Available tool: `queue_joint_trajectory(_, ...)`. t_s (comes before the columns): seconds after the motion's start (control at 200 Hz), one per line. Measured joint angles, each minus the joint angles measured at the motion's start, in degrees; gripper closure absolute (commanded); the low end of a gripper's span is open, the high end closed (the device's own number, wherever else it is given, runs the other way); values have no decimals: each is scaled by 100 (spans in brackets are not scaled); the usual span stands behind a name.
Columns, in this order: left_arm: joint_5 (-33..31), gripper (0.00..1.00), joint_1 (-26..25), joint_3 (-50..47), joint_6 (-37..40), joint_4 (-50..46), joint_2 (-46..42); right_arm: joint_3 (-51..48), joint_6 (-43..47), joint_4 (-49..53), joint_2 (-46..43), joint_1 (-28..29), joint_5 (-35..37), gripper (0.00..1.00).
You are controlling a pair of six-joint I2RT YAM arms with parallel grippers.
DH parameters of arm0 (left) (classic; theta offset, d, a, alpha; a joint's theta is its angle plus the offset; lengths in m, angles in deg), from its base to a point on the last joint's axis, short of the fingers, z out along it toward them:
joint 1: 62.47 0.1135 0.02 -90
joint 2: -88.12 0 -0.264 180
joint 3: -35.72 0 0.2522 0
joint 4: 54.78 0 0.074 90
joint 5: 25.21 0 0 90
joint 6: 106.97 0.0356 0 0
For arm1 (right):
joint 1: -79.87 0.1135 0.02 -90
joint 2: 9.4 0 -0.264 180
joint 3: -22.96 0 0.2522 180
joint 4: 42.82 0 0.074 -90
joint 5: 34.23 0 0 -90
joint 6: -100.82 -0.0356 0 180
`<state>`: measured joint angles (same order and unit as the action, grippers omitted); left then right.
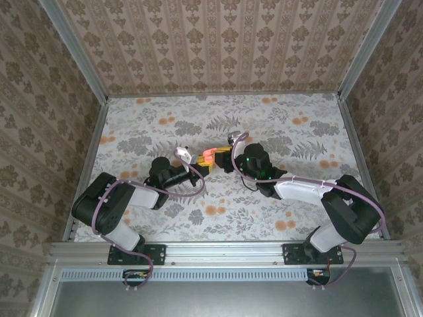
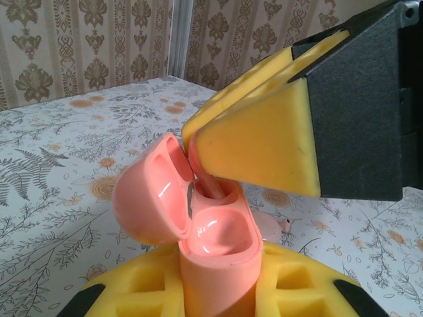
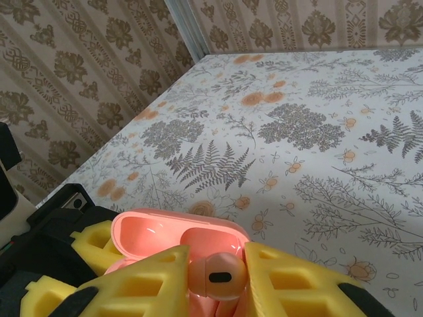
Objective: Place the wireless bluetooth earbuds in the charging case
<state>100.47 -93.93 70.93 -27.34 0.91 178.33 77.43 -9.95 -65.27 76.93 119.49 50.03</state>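
One open case [image 2: 218,247], clamped between the left gripper [image 2: 218,294] pads. One earbud [image 3: 220,276], pinched narrowly between the right gripper [image 3: 217,256] fingers, at the case's open well

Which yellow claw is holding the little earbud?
The right gripper: it pinches the earbud just above the case. The left gripper grips the open case instead.

The left arm [image 1: 115,201] and right arm [image 1: 301,189] are showing black joints and white shells; purple cables [image 1: 201,183] are looping along them, and yellow foam pads [image 3: 142,287] with square pockets are lining black fingers [image 2: 360,112].
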Motion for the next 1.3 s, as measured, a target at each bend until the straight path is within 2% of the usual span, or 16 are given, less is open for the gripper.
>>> queue_joint_trajectory(0.815, -96, 89, 0, 2, 7, -42, -205, 48, -186, -48, -107, -26, -420, 44)
queue_joint_trajectory(1.165, -70, 89, 0, 2, 7, -42, -234, 50, -391, -48, -380, -269, -977, 41)
queue_joint_trajectory(1.3, -70, 89, 0, 2, 9, -39, -267, 50, -457, -44, -452, -356, -1152, 46)
